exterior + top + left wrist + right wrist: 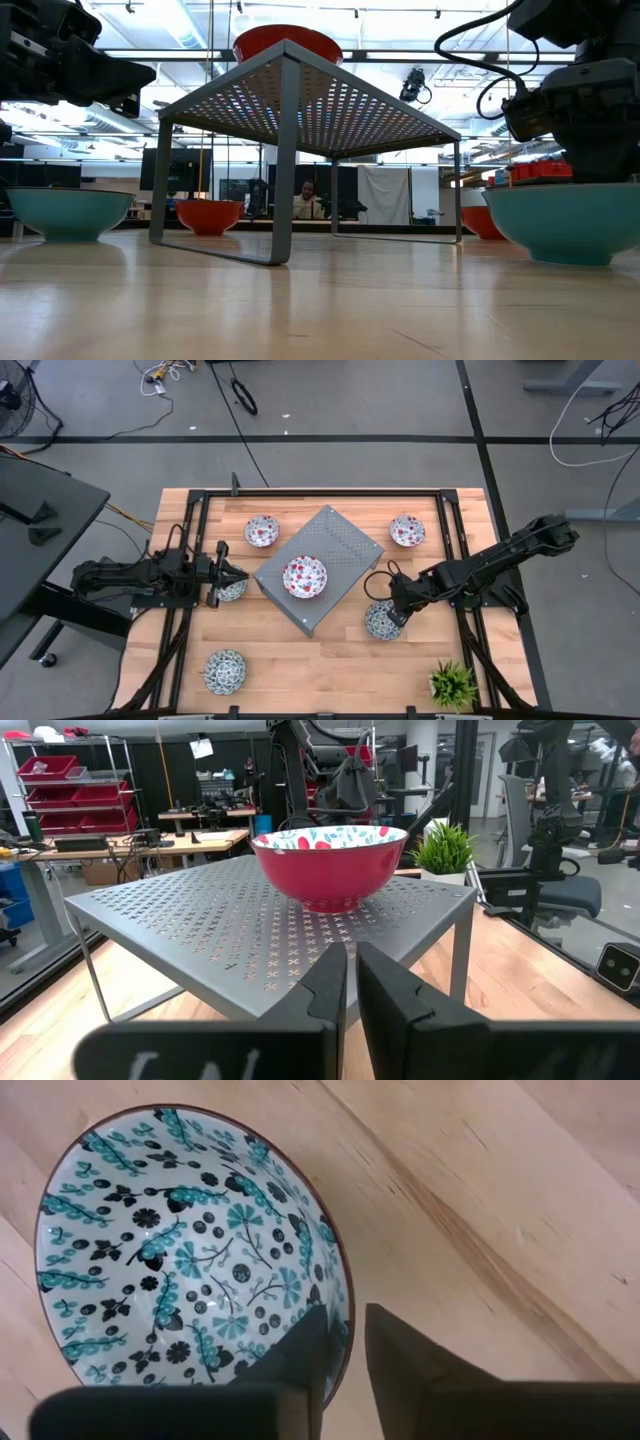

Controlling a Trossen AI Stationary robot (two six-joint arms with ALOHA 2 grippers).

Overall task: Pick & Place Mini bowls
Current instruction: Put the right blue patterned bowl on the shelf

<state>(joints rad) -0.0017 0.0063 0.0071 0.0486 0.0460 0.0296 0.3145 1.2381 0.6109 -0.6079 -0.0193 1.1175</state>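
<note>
Left claw [243, 573]: it hangs at the left side of the bench [330, 650], pointing toward the middle. Its two fingers [330, 982] are almost together, with only a thin gap, and nothing is between them.
Teal bowl under the left claw [231, 589]: it stands on the bench just below and beside the left claw; the arm covers part of it.
Teal bowl at the near left [224, 671]: it stands alone on the wood, well apart from the left claw, toward the front edge.
Red bowl at the far left [262, 531]: near the left claw, a little past its tip, on the wood.
Grey rack [320, 568]: a perforated metal stand on four legs, between the two claws, straight in front of the left claw.
Red bowl on the rack [304, 577]: it stands upright on top of the rack, in front of the left claw.
Right claw [388, 616]: it is down at the rim of a teal bowl [381, 621]. One finger [305, 1345] is inside the bowl and the other is outside, so the rim is between them and the gap is narrow. I cannot tell if they already press on the rim.
Red bowl at the far right [407, 530]: on the wood, apart from the right claw.
Small green plant [453, 684]: at the front right corner, apart from the right claw.
</note>
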